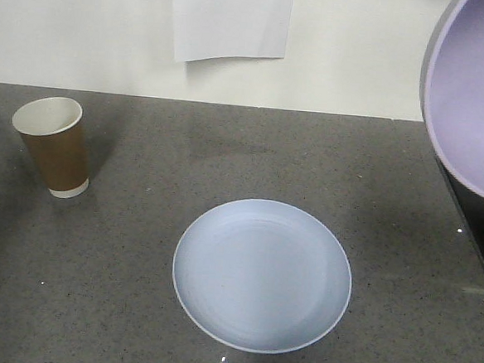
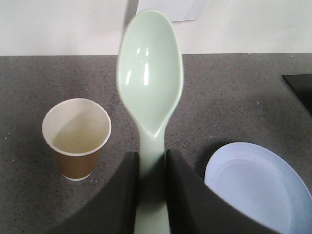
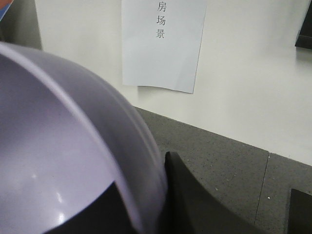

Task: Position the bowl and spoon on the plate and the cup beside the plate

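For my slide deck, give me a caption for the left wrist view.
Left gripper grips the spoon by its handle, cup at left, plate at right.

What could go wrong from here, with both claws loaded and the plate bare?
1. The right claw pinches the bowl by its rim only, tilted; it may slip or land askew on the plate.
2. The left claw holds the spoon low on the handle, its scoop jutting far out; a swing toward the plate might clip the cup standing nearby.
3. Both arms likely head for one plate, so they could collide above it.
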Motion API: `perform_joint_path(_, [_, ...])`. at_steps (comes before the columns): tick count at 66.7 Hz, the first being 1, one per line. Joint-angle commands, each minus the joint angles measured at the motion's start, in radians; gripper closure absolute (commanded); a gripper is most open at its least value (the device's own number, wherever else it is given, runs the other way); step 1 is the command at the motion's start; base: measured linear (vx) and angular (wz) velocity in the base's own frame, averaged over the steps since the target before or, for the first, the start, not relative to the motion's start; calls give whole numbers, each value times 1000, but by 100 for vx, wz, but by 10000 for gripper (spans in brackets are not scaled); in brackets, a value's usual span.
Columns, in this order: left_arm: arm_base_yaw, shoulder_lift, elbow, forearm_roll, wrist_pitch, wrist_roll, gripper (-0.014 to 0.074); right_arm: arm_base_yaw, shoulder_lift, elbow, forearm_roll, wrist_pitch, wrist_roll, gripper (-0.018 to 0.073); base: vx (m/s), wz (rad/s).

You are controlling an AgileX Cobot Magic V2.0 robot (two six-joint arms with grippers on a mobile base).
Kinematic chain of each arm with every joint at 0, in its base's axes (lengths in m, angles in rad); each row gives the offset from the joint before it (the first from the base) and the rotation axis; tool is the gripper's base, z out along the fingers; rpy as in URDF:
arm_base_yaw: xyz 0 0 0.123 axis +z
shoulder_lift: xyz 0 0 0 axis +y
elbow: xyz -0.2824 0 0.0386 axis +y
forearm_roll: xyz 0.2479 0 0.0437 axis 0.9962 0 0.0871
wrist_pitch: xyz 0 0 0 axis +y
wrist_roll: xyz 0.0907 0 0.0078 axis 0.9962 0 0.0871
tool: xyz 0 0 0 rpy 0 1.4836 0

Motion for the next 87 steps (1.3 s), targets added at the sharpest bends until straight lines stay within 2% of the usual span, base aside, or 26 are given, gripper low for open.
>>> perform_joint_path(1, [-1,-19,-26,-53,-45,1,603,-2,2,-27,29,-65,-3,562,4,1])
perform_joint_path(87, [-1,-19,-26,-53,-45,1,603,-2,2,-27,29,-65,-3,562,1,1])
